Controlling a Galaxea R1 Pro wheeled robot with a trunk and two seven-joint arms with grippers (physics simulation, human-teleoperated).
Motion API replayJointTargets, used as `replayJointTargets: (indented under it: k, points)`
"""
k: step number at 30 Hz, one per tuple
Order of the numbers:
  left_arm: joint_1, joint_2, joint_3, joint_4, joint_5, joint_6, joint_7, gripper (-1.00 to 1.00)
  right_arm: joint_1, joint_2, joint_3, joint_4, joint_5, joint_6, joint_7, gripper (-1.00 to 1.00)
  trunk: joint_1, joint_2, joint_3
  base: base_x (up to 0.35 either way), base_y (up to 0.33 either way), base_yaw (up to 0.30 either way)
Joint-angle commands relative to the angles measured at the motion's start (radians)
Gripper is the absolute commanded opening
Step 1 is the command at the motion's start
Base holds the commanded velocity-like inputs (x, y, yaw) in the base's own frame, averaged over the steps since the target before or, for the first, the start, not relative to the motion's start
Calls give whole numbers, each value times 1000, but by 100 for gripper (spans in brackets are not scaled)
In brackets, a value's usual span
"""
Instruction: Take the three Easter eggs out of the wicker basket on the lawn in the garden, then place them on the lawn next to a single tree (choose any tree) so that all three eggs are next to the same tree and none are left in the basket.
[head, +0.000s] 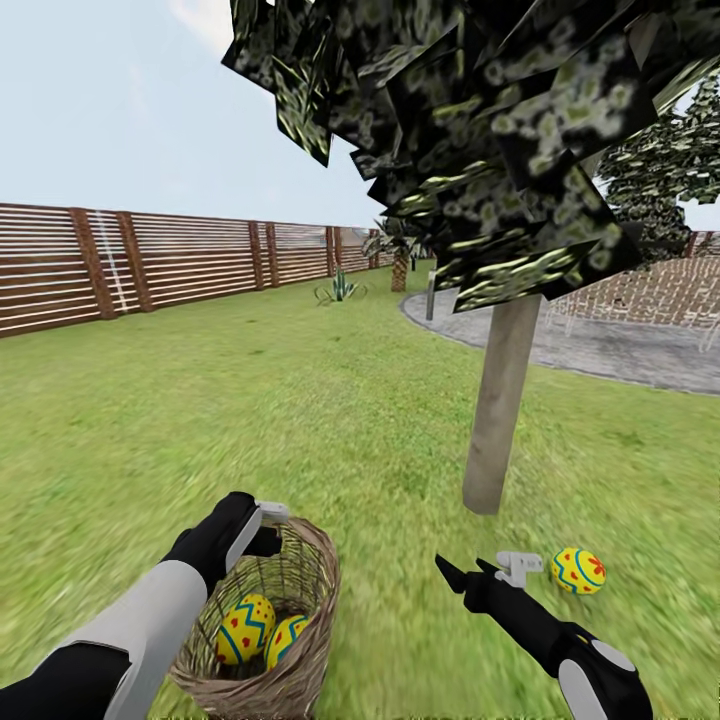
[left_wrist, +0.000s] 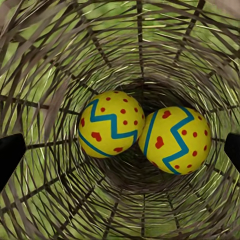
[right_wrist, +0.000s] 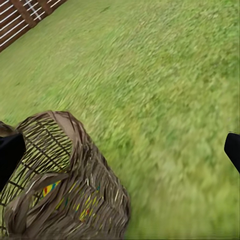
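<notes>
While two banded yellow Easter eggs (left_wrist: 111, 124) are lying touching in the brown twig wicker basket (head: 300, 590), the left gripper (head: 262, 520) is hovering spread-fingered above its rim. Beyond the basket, the right gripper (head: 478, 575), fingers parted and empty, is sitting beside a third yellow egg (head: 577, 570) near the pale tree trunk (head: 498, 400); open green lawn (head: 250, 400) is lying all around.

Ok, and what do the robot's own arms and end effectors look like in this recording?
Both arms are glossy black with pale grey-white shell sections. The left end effector and right end effector each have a small white bracket by the wrist; the right one ends in dark pointed fingers. No cables or markings show.
</notes>
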Motion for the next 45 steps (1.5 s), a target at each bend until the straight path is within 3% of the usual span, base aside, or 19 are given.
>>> replayJointTargets:
  k: [1, 15, 24, 45]
  points:
    - [-1, 1, -5, -1, 11, 4, 8, 100, -1, -1, 0, -1, -6, 5, 0, 100, 0, -1, -5, 0, 0, 0]
    - [-1, 1, -5, -8, 11, 2, 7, 100, -1, -1, 0, -1, -6, 5, 0, 100, 6, -4, -59, 0, 0, 0]
    - [-1, 1, -10, -10, 8, -44, 8, 100, -1, 0, 0, -1, -6, 5, 0, 100, 11, -6, -94, 0, 0, 0]
    - [-1, 1, -13, -11, 3, -73, 10, 100, -1, 0, 1, -1, -6, 5, 0, 100, 19, -11, -167, 0, 0, 0]
